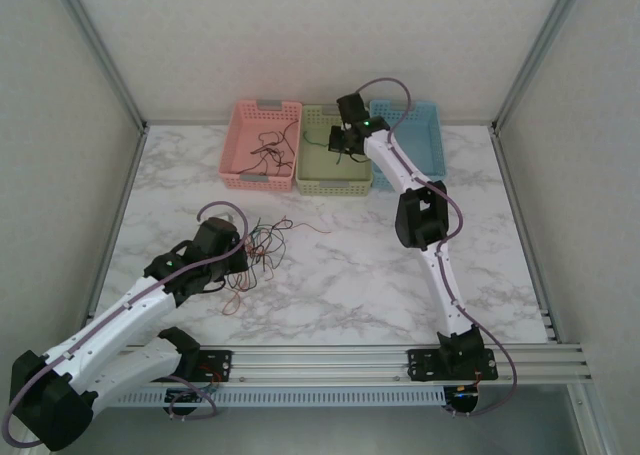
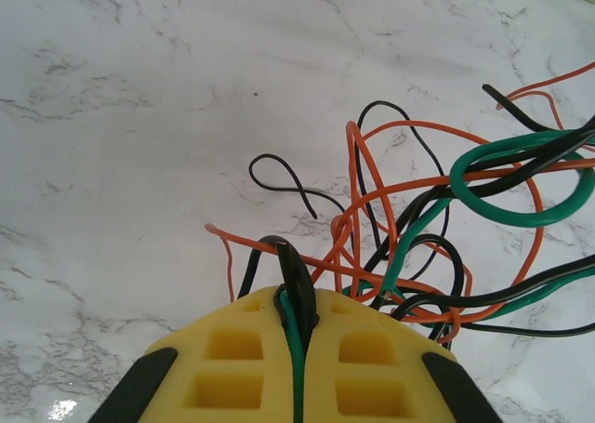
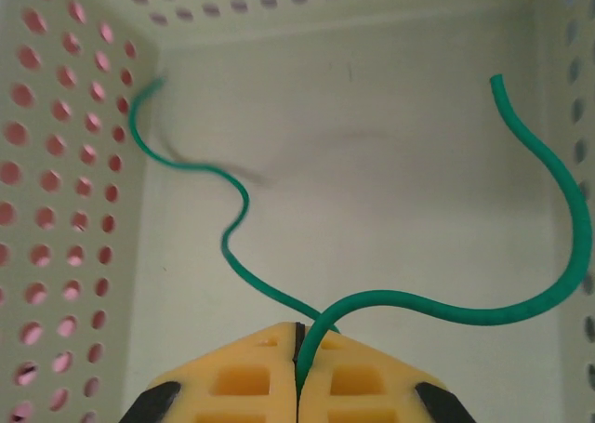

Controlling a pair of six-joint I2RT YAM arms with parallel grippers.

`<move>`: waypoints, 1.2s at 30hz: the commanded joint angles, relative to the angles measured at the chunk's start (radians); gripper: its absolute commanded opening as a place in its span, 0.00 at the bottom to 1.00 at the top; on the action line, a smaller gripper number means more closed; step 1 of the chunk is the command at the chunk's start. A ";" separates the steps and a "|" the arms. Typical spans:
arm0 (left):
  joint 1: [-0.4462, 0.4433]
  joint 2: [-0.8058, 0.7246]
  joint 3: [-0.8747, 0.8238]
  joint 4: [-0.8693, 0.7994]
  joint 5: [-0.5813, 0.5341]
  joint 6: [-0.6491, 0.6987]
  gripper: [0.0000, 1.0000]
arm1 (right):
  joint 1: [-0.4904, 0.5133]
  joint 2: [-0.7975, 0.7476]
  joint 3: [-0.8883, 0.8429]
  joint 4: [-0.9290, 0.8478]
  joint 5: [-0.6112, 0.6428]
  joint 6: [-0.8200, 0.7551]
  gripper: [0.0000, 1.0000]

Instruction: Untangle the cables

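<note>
We find the tangle of cables (image 1: 262, 247), black, green, red and orange, lying on the marble table (image 1: 350, 285) left of centre, and the left gripper (image 2: 298, 304) is closed on a black and a green one at its edge. The right gripper (image 3: 297, 337) is clamped on a single green wire (image 3: 446, 313) inside the pale green basket (image 3: 74, 163). Further dark wires lie in the pink basket (image 1: 245, 180) beside it.

White-and-black left arm (image 1: 115, 330): rounded white link shells between bulky black joint housings.
White-and-black right arm (image 1: 443, 280): same white shells, with a black block midway.
Lilac-grey left hose (image 1: 218, 205): loops off the wrist and runs along the links.
Lilac-grey right hose (image 1: 385, 80): same, arching at the wrist.
Small green wrist dot (image 1: 368, 125): possibly an indicator lamp.
Yellow plastic left fingers (image 2: 232, 353): moulded rectangular recesses, black outer corners.
Yellow plastic right fingers (image 3: 237, 378): identical.
</note>
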 commanded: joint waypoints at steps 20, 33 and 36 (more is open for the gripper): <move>0.011 -0.022 -0.009 0.014 0.027 0.000 0.00 | 0.035 -0.114 -0.005 -0.106 -0.042 -0.048 0.43; 0.011 -0.042 -0.001 0.004 0.039 0.013 0.00 | 0.056 -0.487 -0.369 -0.012 -0.089 -0.017 0.47; 0.011 -0.036 0.006 0.013 0.066 0.020 0.00 | 0.086 -0.626 -0.556 0.117 -0.222 -0.023 0.45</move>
